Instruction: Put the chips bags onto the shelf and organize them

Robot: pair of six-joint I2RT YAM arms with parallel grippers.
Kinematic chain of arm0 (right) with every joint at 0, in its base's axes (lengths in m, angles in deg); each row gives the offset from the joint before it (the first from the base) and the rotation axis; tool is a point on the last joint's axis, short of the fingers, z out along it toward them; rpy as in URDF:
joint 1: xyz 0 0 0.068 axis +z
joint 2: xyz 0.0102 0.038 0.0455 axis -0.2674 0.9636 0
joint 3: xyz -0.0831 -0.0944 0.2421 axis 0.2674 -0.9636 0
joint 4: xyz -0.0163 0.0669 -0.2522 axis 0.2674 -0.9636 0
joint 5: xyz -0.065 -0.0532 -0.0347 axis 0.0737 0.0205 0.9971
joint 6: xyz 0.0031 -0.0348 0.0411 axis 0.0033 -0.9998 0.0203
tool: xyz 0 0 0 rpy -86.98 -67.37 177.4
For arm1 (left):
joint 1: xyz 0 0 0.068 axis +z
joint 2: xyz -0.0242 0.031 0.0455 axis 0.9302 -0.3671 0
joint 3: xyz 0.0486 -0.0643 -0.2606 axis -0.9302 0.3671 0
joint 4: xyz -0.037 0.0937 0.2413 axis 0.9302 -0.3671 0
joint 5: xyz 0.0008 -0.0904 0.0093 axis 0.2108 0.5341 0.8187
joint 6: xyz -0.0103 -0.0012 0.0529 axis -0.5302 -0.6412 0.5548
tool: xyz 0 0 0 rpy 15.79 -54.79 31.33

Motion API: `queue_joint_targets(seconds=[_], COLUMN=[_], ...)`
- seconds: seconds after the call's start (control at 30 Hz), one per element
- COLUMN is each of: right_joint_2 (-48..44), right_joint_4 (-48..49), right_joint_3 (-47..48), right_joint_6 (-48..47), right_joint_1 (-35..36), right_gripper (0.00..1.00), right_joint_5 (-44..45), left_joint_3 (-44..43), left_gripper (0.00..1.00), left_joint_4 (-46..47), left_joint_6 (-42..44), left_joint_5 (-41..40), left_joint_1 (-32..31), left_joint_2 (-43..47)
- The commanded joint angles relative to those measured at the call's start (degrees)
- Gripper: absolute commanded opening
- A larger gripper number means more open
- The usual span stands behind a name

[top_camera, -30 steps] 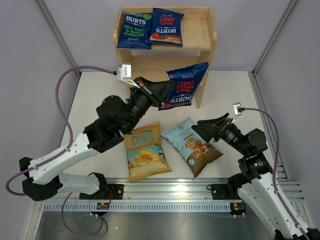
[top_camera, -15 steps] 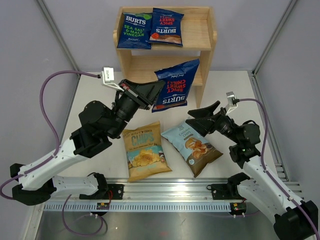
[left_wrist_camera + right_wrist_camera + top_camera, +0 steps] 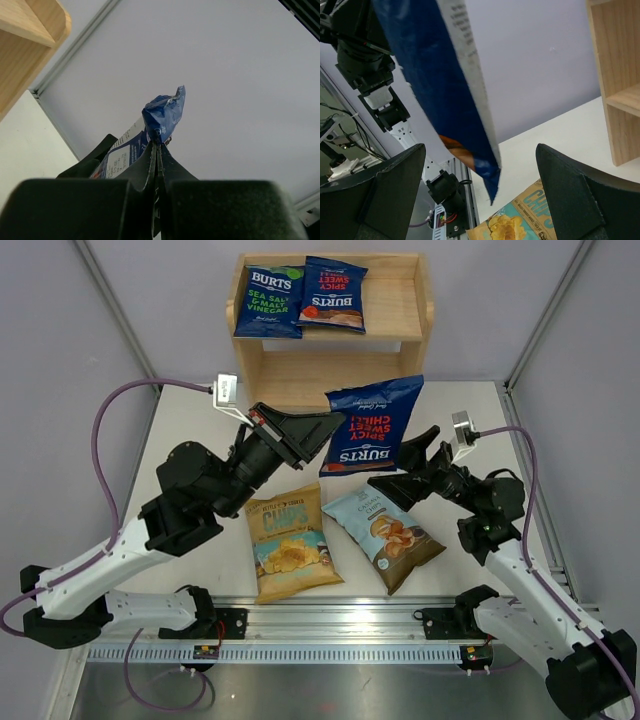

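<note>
My left gripper [image 3: 322,432] is shut on the edge of a dark-blue Burts bag [image 3: 372,426] and holds it in the air in front of the light-wood shelf [image 3: 400,318]. The pinched corner shows in the left wrist view [image 3: 165,112] above the closed gripper [image 3: 157,144]. My right gripper [image 3: 405,462] is open, its fingers either side of the bag's lower right corner, not touching; the bag [image 3: 435,75] hangs between the open gripper [image 3: 480,150]. Two Burts bags [image 3: 268,300] [image 3: 333,295] lie on the top tier. The tan Chips bag [image 3: 290,545] and light-blue bag [image 3: 385,530] lie on the table.
The shelf's lower tier [image 3: 300,370] holds nothing that I can see, and its right side panel [image 3: 615,75] stands close to the right gripper. The metal rail [image 3: 330,615] runs along the near edge. Grey walls enclose the table.
The left arm has kept the Burts bag in about the same spot. The right gripper has risen and reached left, its open fingers now around the bag's lower corner.
</note>
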Motion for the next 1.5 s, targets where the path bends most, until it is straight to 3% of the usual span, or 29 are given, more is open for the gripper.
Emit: queue_joint_targets(seconds=[0.0, 0.1, 0.17, 0.4, 0.5, 0.63, 0.67, 0.7, 0.8, 0.83, 0.87, 1.0, 1.17, 1.33, 1.37, 1.47], right_joint_2=[-1.8, -1.5, -1.2, -0.8, -1.5, -2.6, -3.0, -4.1, -6.0, -6.5, -7.1, -7.2, -5.8, -4.9, -4.6, -3.1], right_joint_4=[4.7, 4.5, 2.7, 1.9, 0.2, -1.5, -1.1, -1.1, -5.0, -6.5, -11.4, -19.5, -33.9, -34.1, -34.2, -34.4], right_joint_3=[3.2, 4.2, 5.3, 6.1, 6.3, 6.5, 6.3, 6.1, 6.7, 7.4, 8.0, 11.1, 17.2, 19.2, 19.5, 20.9], right_joint_6=[-3.4, -2.1, -1.4, 0.0, -0.6, 0.3, 0.9, 1.8, 2.4, 2.4, 2.1, 0.9, -5.4, -4.9, -4.9, -4.6], right_joint_1=[0.4, 0.5, 0.4, 0.5, 0.4, 0.4, 0.5, 0.5, 0.4, 0.4, 0.5, 0.5, 0.4, 0.4, 0.4, 0.5], right_gripper=[0.99, 0.91, 0.75, 0.54, 0.32, 0.2, 0.2, 0.2, 0.2, 0.19, 0.17, 0.17, 0.17, 0.19, 0.19, 0.2], right_joint_5=[-2.9, -4.4, -4.6, -4.9, -5.9, -8.5, -8.9, -9.0, -10.0, -9.9, -9.9, -14.2, -19.3, -22.8, -23.1, -25.2], left_joint_3=[-3.0, -3.3, -4.6, -6.1, -7.3, -11.4, -11.9, -12.5, -13.7, -12.5, -11.8, -11.2, -10.7, -9.5, -9.1, -6.6], left_gripper=[0.0, 0.0, 0.0, 0.0, 0.0, 0.03, 0.07, 0.26, 0.67, 0.88, 0.99, 0.99, 0.99, 0.99, 0.96, 0.76], left_joint_4=[0.7, -0.3, -2.5, -5.5, -7.1, -12.3, -12.6, -13.2, -15.6, -15.8, -16.2, -22.1, -27.9, -28.6, -28.2, -24.5], left_joint_6=[-1.3, -1.8, -1.9, -0.8, 2.4, 9.0, 10.9, 15.3, 24.6, 27.1, 29.5, 38.3, 38.5, 35.8, 35.6, 34.1], left_joint_5=[3.1, 3.0, 3.5, 2.0, 1.2, 3.2, 4.7, 6.9, 11.6, 13.1, 15.0, 24.2, 23.8, 23.8, 25.0, 31.2], left_joint_1=[-0.3, -0.3, -0.3, -0.2, -0.1, 0.0, 0.0, -0.1, -0.1, 0.0, 0.0, 0.1, 0.2, 2.0, 2.4, 3.4], left_joint_2=[-0.5, -0.8, -1.2, -1.8, -1.6, -1.9, -2.1, -2.4, -1.3, -0.7, -0.1, 0.5, -0.8, -1.4, -1.3, -0.6])
